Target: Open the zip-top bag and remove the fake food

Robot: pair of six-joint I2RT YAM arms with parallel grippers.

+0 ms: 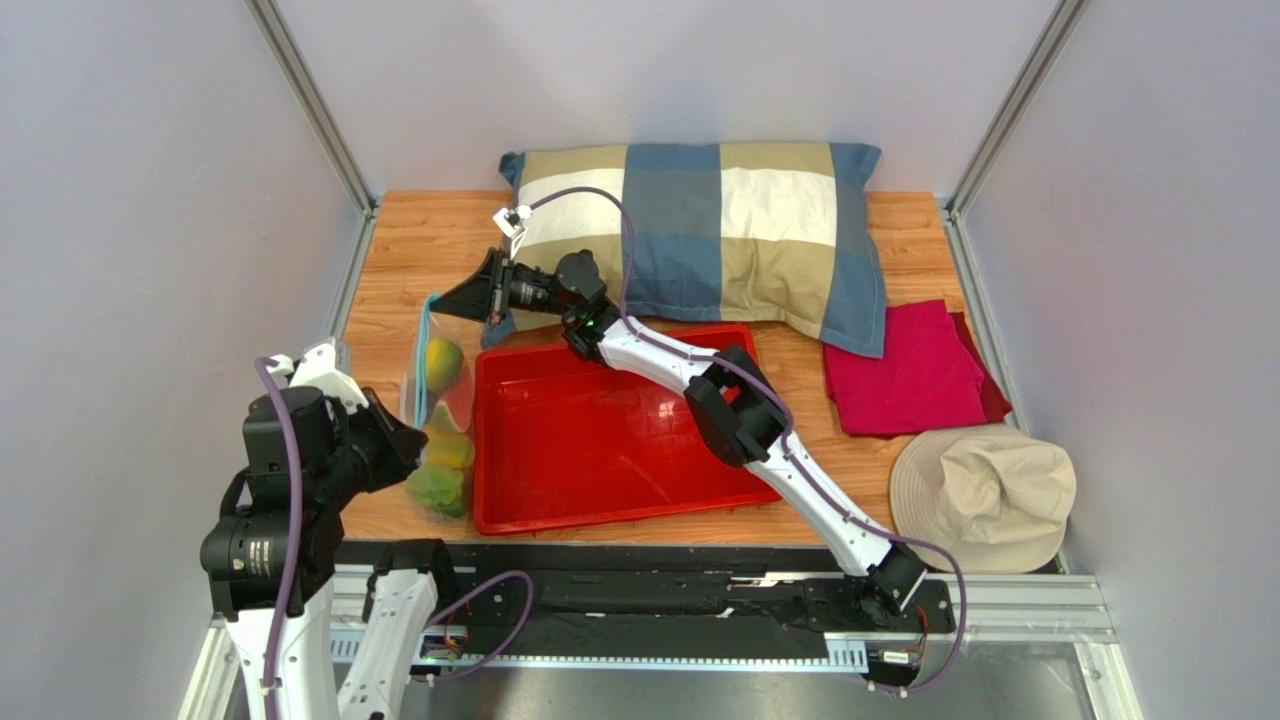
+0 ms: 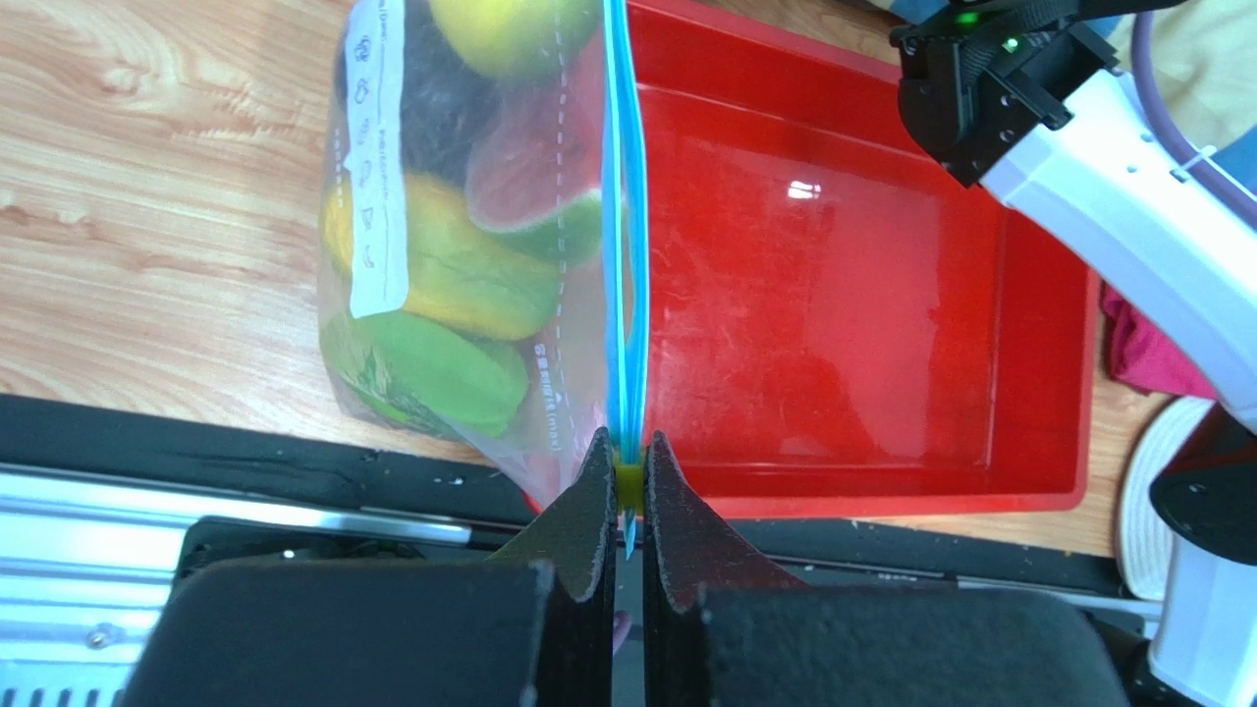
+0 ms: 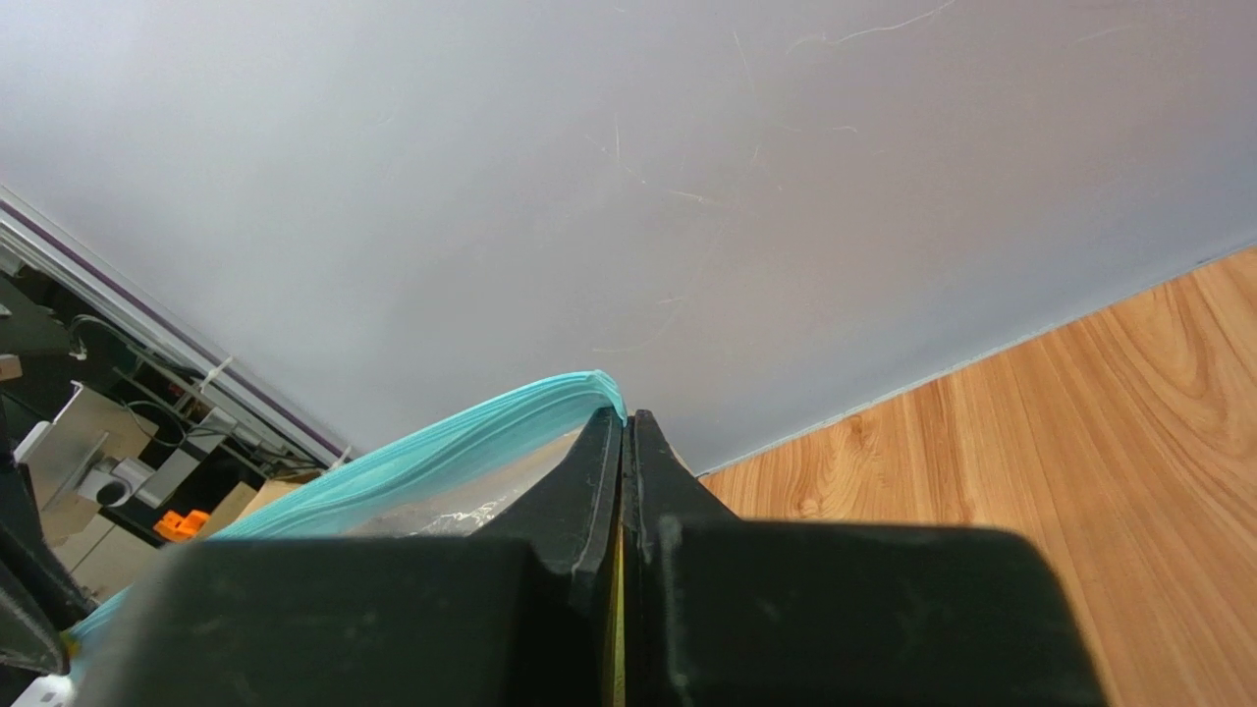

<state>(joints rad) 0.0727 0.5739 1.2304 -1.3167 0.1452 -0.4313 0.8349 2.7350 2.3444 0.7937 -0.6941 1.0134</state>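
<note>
The pillow lies just behind the tray. A cloth and a hat sit off the tray's right side, well away from the work.

The bag runs along the tray's left rim, from its near-left corner toward its far-left corner. It is stretched lengthwise, with its zip strip held up at the top. The food is inside, bunched at the bottom.

The left gripper is pressed together on the strip's near end, at the tray's near-left corner. The right gripper pinches the far end beyond the far-left corner. Holding both ends likely keeps the strip taut and straight. The seal looks closed along its length, so opening is not yet done.

Left of the bag the side wall is close, leaving little room there. The tray's bed to the right offers the freer side. The right arm crosses the tray's far-left part, so moves there are tighter.
</note>
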